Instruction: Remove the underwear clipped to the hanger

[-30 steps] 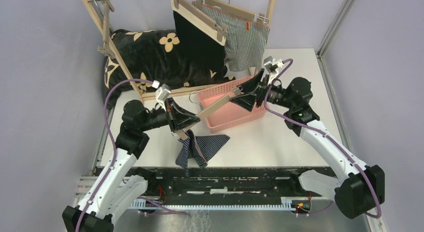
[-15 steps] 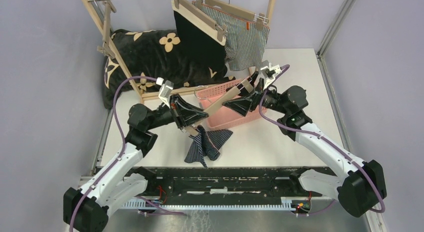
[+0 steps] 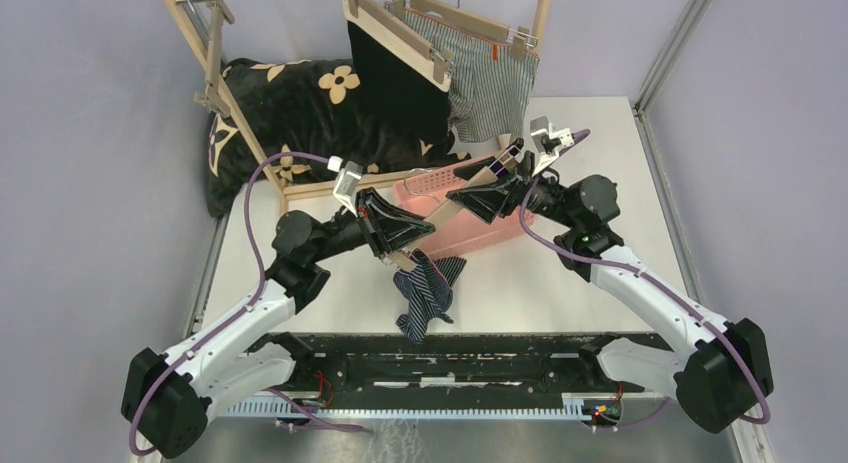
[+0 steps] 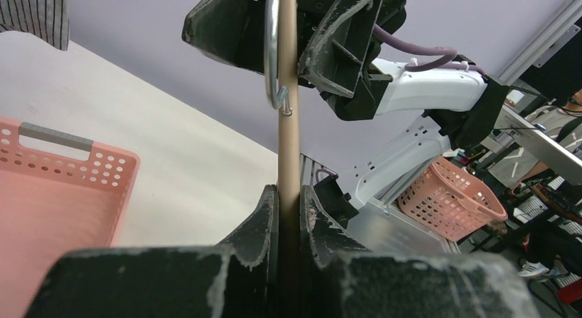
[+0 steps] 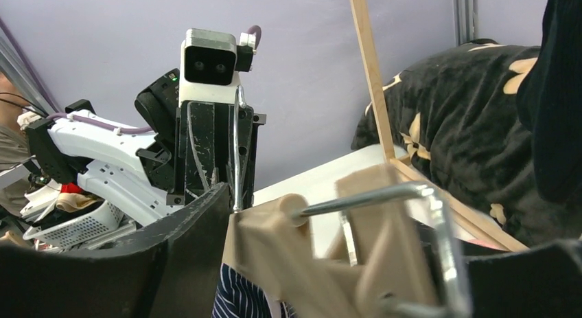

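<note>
**Both arms have swung the hanger inward, and the navy shorts now dangle off the counter**

Since a second ago, the left gripper (image 3: 402,246) has moved right and away from the robot. The right gripper (image 3: 472,197) has moved left, over the pink basket (image 3: 495,231). Between them runs a wooden hanger (image 3: 430,225), sloping up from left to right. The navy striped underwear (image 3: 425,293), which earlier lay partly spread on the counter (image 3: 570,283), now hangs in a narrow bunch from the hanger's lower end, just under the left gripper. Whether its bottom edge touches the counter cannot be told.

From the left wrist camera, the left fingers (image 4: 264,215) are pinched narrow on the hanger's wooden bar. From the right wrist camera, the right fingers (image 5: 185,235) stand wide on either side of the hanger's clip end; whether they press on it cannot be told.

At the back, the black underwear (image 3: 395,78) and the grey striped underwear (image 3: 490,83) hang clipped to two more hangers on a wooden rack (image 3: 215,63). A black floral blanket (image 3: 290,113) lies beneath the rack
</note>
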Tool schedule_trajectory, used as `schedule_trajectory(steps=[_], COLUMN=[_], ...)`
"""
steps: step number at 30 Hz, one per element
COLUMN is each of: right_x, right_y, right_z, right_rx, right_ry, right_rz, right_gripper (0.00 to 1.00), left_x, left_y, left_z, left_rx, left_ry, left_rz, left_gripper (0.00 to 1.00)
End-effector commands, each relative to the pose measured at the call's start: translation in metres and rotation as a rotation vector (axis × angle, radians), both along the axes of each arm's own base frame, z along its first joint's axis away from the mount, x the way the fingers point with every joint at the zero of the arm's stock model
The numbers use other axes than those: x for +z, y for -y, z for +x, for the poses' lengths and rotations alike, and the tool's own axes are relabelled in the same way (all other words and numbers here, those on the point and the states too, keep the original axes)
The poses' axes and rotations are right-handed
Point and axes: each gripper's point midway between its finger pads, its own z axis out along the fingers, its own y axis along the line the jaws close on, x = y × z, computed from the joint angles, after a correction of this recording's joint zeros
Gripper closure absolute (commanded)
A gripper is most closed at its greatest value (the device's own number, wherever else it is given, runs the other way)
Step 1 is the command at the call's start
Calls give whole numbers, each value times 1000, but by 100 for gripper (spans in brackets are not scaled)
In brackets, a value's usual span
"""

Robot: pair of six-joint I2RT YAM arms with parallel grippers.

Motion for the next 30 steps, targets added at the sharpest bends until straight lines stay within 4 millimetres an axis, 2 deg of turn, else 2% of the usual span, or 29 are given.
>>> schedule_trajectory(steps=[1,6,8,10,13,16,18,20,24,27,28,29,30], right_x=[23,21,20,19,20,22,22,20,19,21,22,23,24], right_y=[3,1,0,-1,-2,-4,-5,-5,-4,-1,-1,0,0], right_z=[-13,-12,-11,-11,-12,-13,-13,-12,-12,-13,-13,-14,-15], right_rx=[1,12,15,18,30,46,46,41,31,19,15,14,17], right_ry=[90,75,71,72,78,86,88,84,84,92,94,96,96], right_rz=[31,34,35,38,37,39,40,36,31,38,40,43,45], right_gripper=[29,22,23,27,46,76,93,99,99,99,99,99,99], left_x=[30,36,37,37,34,31,29,25,15,10,8,7,5], left_y=[-9,-15,-15,-12,-9,-5,-2,0,1,-2,-4,-5,-6], left_z=[-2,-3,-3,-3,-3,-2,-2,1,6,6,6,6,6], left_rx=[66,92,96,86,74,68,63,63,91,112,117,125,134], left_ry=[87,105,107,103,96,89,80,67,53,63,66,69,71], left_rz=[-115,-170,-184,-186,-192,-192,-184,-167,-115,-88,-83,-80,-72], left_gripper=[97,97,97,97,97,97,97,95,75,66,55,34,26])
